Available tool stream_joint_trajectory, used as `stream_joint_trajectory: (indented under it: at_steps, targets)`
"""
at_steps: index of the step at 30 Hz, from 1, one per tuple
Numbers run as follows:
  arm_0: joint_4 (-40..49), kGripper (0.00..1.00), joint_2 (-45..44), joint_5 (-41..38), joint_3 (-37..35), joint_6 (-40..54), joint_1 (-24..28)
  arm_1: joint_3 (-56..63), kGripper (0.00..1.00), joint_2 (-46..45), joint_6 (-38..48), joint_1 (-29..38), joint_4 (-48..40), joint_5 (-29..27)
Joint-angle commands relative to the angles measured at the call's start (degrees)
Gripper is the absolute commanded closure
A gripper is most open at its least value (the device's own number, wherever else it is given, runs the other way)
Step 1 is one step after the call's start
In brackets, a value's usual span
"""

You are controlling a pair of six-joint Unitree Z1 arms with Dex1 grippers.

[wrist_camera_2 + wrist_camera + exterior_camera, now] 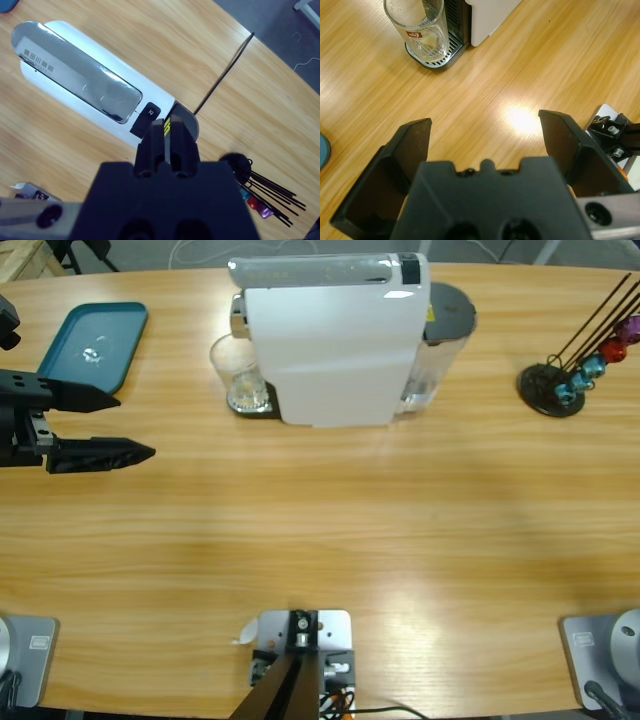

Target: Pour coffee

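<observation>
A white coffee machine [330, 350] with a silver top stands at the table's far middle. A clear glass [238, 370] sits on its black drip tray [437, 57], under the spout. Coffee is not visible in these views; the glass [417, 25] looks pale at its bottom. My left gripper [137, 425] comes in from the left edge, open and empty, pointing right, well short of the glass. In the left wrist view the left gripper [485, 125] hovers over bare wood. My right gripper [164, 131] is shut, high above the machine [75, 75], and does not show in the high view.
A teal tray [90, 340] lies at the far left, behind the left gripper. A black stand with wire arms and coloured capsules [555, 390] is at the far right. The machine's grey-lidded water tank [450, 315] sits on its right side.
</observation>
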Motion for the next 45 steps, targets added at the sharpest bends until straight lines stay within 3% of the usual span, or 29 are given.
stream_joint_trajectory:
  at_steps: [1, 6, 9, 13, 17, 24, 31, 38, 40, 45]
  targets:
    - [0.95, 0.000, 0.66, 0.59, -0.26, -0.86, -0.53, 19.76, 0.428, -7.63, -0.34, 3.01, -9.89, 7.62]
    - [0.96, 0.000, 0.48, 0.59, -0.31, -0.79, -0.53, 32.10, 0.200, -13.43, 0.81, 4.15, -17.00, 7.94]
    - [0.95, 0.000, 0.57, 0.57, -0.31, -0.82, -0.53, 34.21, 0.170, -14.77, 1.07, 4.15, -18.03, 7.73]
    - [0.95, 0.000, 0.50, 0.50, -0.24, -0.86, -0.53, 40.42, 0.046, -17.40, 1.70, 4.15, -22.13, 7.04]
    - [0.95, 0.000, 0.13, 0.57, -0.22, -0.87, -0.53, 47.89, 0.046, -20.55, 2.74, 4.15, -26.84, 5.97]
    - [0.86, 0.001, -0.80, 0.59, -0.15, -0.87, -0.53, 51.07, 0.050, -22.36, 3.21, 4.15, -28.58, 3.88]
    - [0.30, 0.009, -7.22, 1.24, 2.57, -1.98, -0.53, 70.09, 0.055, -32.71, 5.99, 7.00, -43.66, 1.68]
    - [-4.15, 0.022, -16.03, 0.76, 9.20, -1.81, -0.53, 91.04, 0.055, -45.23, 7.33, 7.88, -60.80, 5.39]
    - [-7.53, 0.073, -17.80, 1.17, 12.75, -1.56, -0.53, 95.24, 0.055, -48.41, 7.31, 8.46, -63.19, 5.34]
    - [-11.87, 0.073, -18.77, 1.61, 17.65, -2.54, -0.53, 102.33, 0.050, -54.69, 6.41, 8.99, -64.81, 4.54]
